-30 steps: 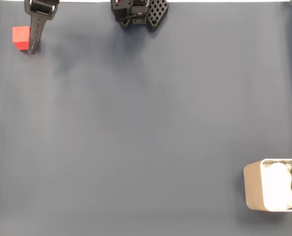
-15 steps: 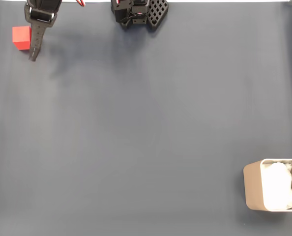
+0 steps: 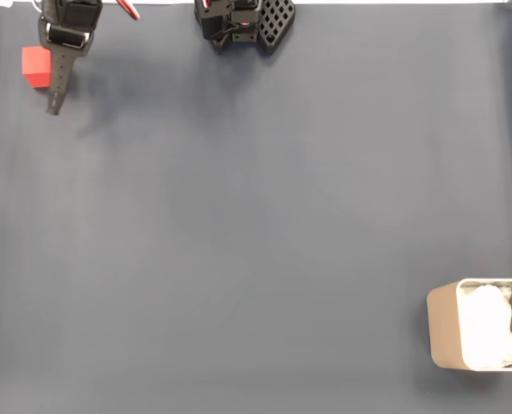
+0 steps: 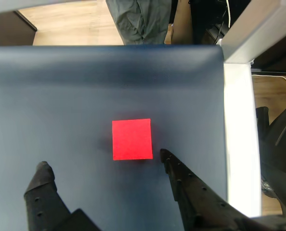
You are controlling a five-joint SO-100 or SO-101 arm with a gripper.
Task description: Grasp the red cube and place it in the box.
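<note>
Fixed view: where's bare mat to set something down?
Nearly the whole dark mat between the red cube and the box lies bare. Crowded: the cube corner under the open gripper, and the arm base.

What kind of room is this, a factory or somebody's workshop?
Probably a small lab or hobby workspace, not a factory. A tabletop covered by a plain dark blue mat holds just a red cube and a beige box, with the gripper above. The wrist view shows wood flooring and cables beyond the table edge.
</note>
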